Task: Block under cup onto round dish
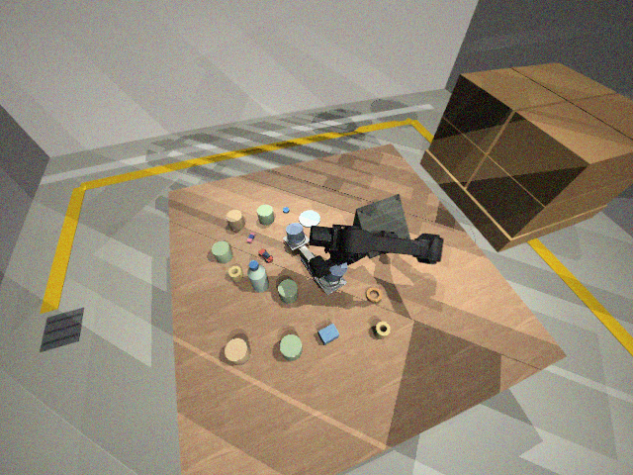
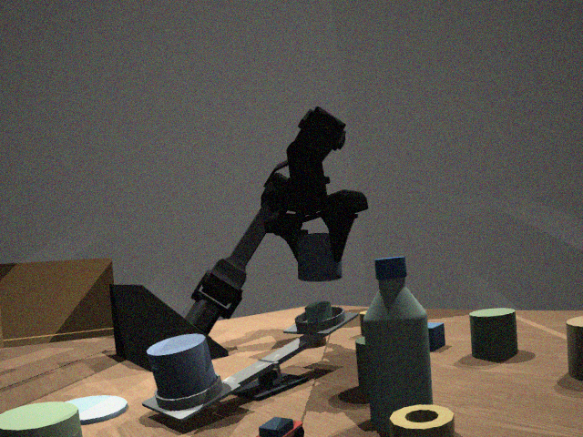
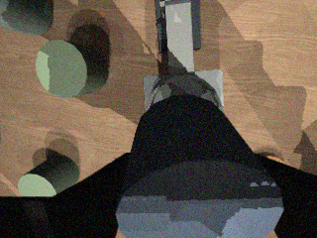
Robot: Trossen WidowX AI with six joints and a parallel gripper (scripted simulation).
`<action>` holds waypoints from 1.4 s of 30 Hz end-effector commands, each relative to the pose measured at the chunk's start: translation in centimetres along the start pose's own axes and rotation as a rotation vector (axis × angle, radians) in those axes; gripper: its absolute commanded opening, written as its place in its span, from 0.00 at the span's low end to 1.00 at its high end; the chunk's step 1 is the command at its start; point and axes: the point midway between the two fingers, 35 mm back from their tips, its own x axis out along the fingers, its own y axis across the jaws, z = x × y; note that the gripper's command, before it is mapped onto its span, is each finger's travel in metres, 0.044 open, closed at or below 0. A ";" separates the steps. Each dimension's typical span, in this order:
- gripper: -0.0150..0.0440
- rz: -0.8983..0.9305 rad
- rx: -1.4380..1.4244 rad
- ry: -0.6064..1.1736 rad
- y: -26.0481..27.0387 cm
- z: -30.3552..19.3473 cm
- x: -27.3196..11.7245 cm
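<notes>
My gripper [image 2: 318, 258] is shut on a blue-grey cup [image 2: 319, 268] [image 3: 200, 203] [image 1: 337, 270], holding it in the air above the raised end of the balance [image 2: 282, 351] [image 1: 306, 251] [image 3: 179, 30]. A dark green block [image 2: 318, 311] stands uncovered inside the ring on that end, below the held cup with a gap between them. In the wrist view the cup hides the block. The other blue-grey cup [image 1: 295, 233] [image 2: 181, 367] stands tilted with the balance on its lowered end. The round pale dish [image 1: 310, 218] [image 2: 101, 408] lies beside that end, with no cup above it.
A bottle [image 1: 258, 278] [image 2: 397, 348] and a green cylinder [image 1: 288, 290] [image 3: 61, 68] stand near the balance. A toy car [image 1: 265, 255], a blue box [image 1: 328, 333] [image 2: 435, 336], an orange ring [image 1: 373, 295] and several more cylinders are around. A large wooden box [image 1: 536, 153] is beyond the table.
</notes>
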 end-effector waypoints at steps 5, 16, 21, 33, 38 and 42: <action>0.25 0.017 0.000 -0.015 0.0 0.0 -1.4; 0.25 0.005 0.003 -0.003 -0.1 0.0 -0.6; 0.25 0.005 0.003 -0.003 -0.1 0.0 -0.6; 0.25 0.005 0.003 -0.003 -0.1 0.0 -0.6; 0.25 0.005 0.003 -0.003 -0.1 0.0 -0.6; 0.25 0.005 0.003 -0.003 -0.1 0.0 -0.6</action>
